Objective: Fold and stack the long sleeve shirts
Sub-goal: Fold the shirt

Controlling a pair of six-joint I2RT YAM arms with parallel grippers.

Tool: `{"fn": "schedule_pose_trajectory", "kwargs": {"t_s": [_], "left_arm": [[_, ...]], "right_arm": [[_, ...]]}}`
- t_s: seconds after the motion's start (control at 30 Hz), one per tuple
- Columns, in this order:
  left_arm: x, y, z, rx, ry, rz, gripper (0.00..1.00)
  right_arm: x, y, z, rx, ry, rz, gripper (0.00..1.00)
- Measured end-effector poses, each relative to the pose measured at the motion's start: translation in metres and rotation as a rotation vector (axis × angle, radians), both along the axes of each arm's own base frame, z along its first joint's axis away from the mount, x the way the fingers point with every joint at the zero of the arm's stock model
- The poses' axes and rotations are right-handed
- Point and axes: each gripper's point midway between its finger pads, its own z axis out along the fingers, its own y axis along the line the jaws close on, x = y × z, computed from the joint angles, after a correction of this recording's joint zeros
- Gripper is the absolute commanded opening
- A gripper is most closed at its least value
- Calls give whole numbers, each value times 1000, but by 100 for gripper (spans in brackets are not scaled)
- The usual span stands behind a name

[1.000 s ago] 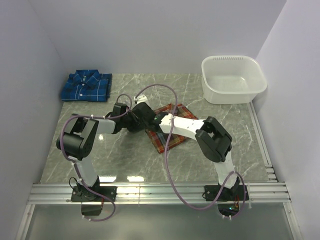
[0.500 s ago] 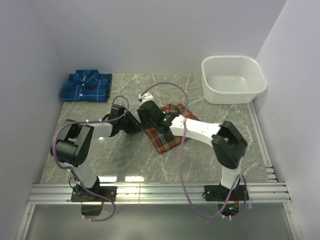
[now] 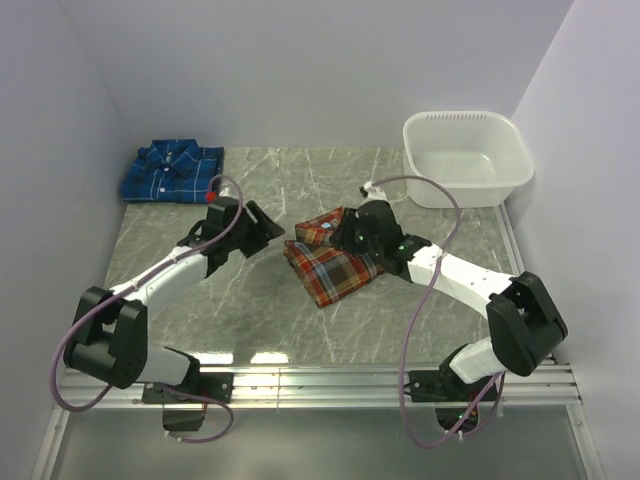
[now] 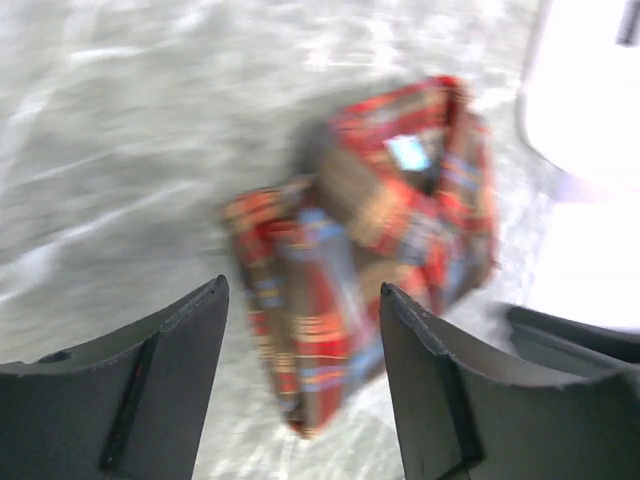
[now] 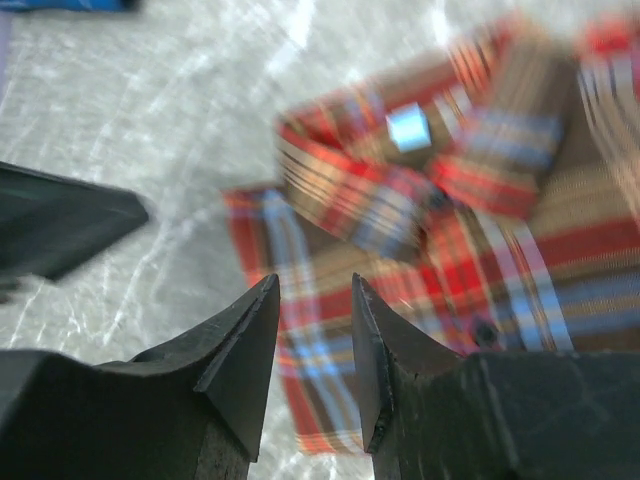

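While right gripper (image 5: 314, 287) hovers, red shirt (image 3: 332, 270) lies beneath.

Grey-green marble-look tabletop (image 3: 250, 310) w/ plain pale lavender walls (image 3: 300, 70) on 3 sides; ribbed aluminium rail (image 3: 320, 383) along near edge; soft overhead light.

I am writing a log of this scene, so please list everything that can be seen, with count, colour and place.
red shirt: one, red-orange plaid, folded, middle of the table
blue shirt: one, blue with white lines, folded, far left corner
tub: one, white, far right corner
table: one, grey marbled, under everything
left gripper: one, black, open, left of the red shirt
right gripper: one, black, open, above the red shirt
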Motion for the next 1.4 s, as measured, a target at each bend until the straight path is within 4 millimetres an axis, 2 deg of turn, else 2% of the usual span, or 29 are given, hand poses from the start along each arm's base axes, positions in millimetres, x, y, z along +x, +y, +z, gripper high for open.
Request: {"fn": "schedule_pose_trajectory", "kwargs": {"t_s": [0.07, 0.13, 0.23, 0.3, 0.4, 0.5, 0.6, 0.63, 0.73, 0.93, 1.1, 1.23, 1.4], "left_arm": [[6, -17, 19, -9, -34, -40, 63], [11, -43, 41, -30, -80, -98, 60], [16, -83, 62, -69, -130, -180, 54], [14, -103, 58, -86, -124, -220, 48], [15, -113, 29, -83, -70, -234, 44], [6, -107, -22, -49, 32, -217, 42], [-11, -92, -70, -3, 133, -197, 42], [-16, -89, -80, 0, 158, -188, 42], [-14, -87, -81, -30, 139, -177, 43], [-10, -78, -82, -61, 126, -149, 43], [0, -63, -82, -64, 128, -108, 43], [10, -45, -83, -63, 135, -63, 43], [39, 3, -81, -42, 136, 44, 46]], "right_arm": [[-7, -9, -23, 39, 70, -12, 42], [-15, -13, -39, 83, 126, -13, 42], [-22, -10, -46, 148, 164, 0, 41], [-25, -4, -45, 198, 172, 17, 41], [-28, 5, -43, 268, 179, 39, 40], [-31, 12, -55, 306, 220, 54, 39], [-42, 13, -79, 314, 295, 63, 38], [-47, 12, -86, 311, 321, 65, 38], [-57, 10, -99, 304, 369, 69, 38], [-64, 10, -107, 300, 400, 85, 37], [-73, 15, -118, 288, 456, 121, 37], [-76, 38, -118, 295, 483, 179, 37], [-87, 96, -115, 292, 521, 301, 37]]}}
